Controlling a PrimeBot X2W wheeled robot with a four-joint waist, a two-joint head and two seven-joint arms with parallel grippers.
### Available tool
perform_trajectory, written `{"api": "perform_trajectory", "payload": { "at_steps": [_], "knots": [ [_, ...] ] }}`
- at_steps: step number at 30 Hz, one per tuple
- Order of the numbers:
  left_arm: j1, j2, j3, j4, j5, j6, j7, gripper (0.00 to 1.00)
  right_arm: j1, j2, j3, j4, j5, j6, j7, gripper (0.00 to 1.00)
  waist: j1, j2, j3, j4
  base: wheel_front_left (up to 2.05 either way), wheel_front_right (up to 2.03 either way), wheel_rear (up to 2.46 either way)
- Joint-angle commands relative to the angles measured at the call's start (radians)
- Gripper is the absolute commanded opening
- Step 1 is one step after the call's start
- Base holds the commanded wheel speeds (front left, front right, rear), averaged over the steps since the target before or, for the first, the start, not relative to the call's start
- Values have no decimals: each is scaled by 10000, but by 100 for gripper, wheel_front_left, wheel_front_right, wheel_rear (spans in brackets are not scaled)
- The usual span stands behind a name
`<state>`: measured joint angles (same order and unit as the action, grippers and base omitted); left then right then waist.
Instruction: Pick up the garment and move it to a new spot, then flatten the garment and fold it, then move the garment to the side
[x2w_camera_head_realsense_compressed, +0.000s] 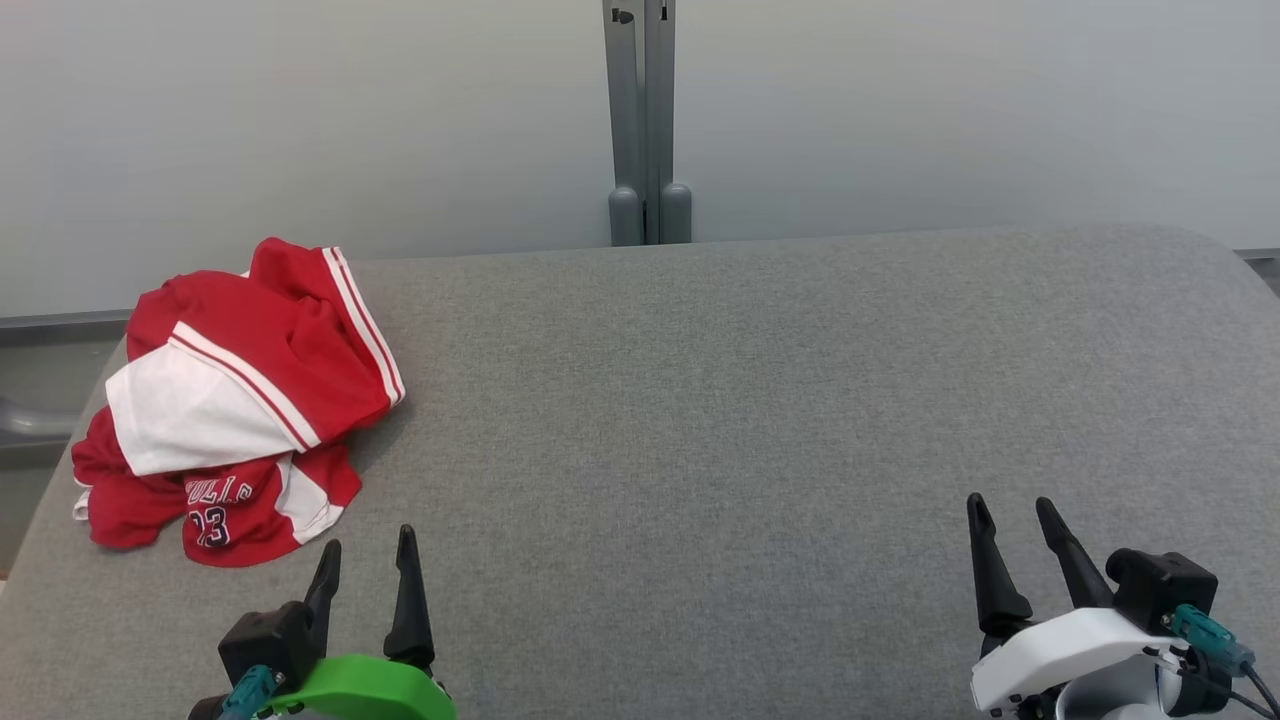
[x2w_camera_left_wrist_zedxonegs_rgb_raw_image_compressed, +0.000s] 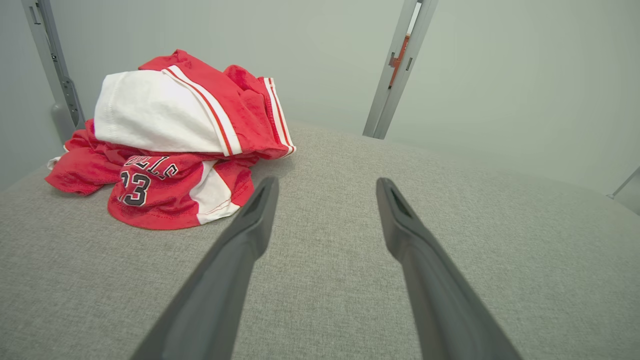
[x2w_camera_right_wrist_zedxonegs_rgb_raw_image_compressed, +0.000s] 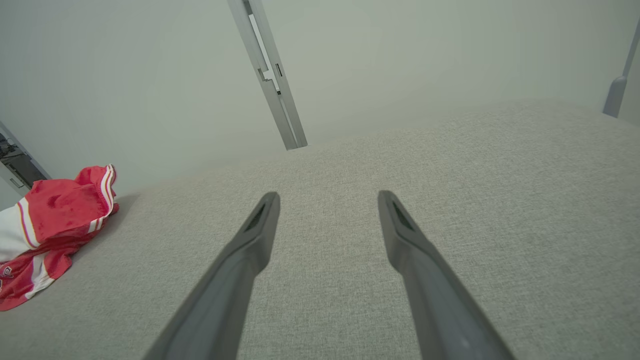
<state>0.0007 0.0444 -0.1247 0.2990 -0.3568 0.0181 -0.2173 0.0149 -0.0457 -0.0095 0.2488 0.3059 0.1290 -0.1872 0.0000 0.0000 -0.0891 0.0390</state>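
Risk lies chiefly in the state of the garment (x2w_camera_head_realsense_compressed: 235, 400): it is a crumpled heap of red and white cloth, layers folded over one another, so a pinch at the top may take one layer alone and drag the rest, or take a thick bunch that slips from the fingers on the lift. Its outer folds appear to reach the left edge of the padded grey surface (x2w_camera_head_realsense_compressed: 700, 420), close to the far left corner; a pull or push toward that edge could, in my judgement, tip the heap off. A descent taken too deep would drive the fingertips into the padding rather than under the cloth. Nothing is lifted yet; the first step of the task is not yet done.

Left gripper (x2w_camera_head_realsense_compressed: 369, 538) stands by the near edge, left of the middle, jaws spread wide and empty. The garment lies ahead of it and to its left, near but apart; the closest hem, the red panel bearing the number, sits just beyond the left fingertip with bare surface between. Right gripper (x2w_camera_head_realsense_compressed: 1010, 502) stands by the near edge toward the right corner, jaws likewise wide and empty, well apart from the garment. The left arm is judged the better placed for the pick.
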Motion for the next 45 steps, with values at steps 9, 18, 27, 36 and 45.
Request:
{"api": "perform_trajectory", "payload": {
  "at_steps": [9, 18, 27, 36, 45],
  "knots": [
    [148, 82, -84, 104, 350, 91, -248, 100, 69, -59, 110, 129, -659, 30, -267, 100, 0, 0, -124, 65, 0, 0, 0],
    [84, 88, -256, 297, 777, 135, -418, 100, 99, -64, 134, 305, -1128, 30, -412, 100, 0, 0, -185, 111, 0, 0, 0],
    [39, 92, -303, 333, 995, 195, -489, 100, 80, -65, 142, 392, -1317, 31, -524, 100, 0, 0, -222, 167, 0, 0, 0],
    [-16, 90, -271, 337, 1030, 172, -489, 100, 119, -65, 93, 379, -1285, 29, -576, 100, 0, 0, -178, 316, 0, 0, 0],
    [-227, 94, -176, 97, 1367, 119, -476, 100, 209, -60, -71, 76, -1240, 20, -696, 100, 0, 0, 34, 1732, 0, 0, 0]
  ]
}}
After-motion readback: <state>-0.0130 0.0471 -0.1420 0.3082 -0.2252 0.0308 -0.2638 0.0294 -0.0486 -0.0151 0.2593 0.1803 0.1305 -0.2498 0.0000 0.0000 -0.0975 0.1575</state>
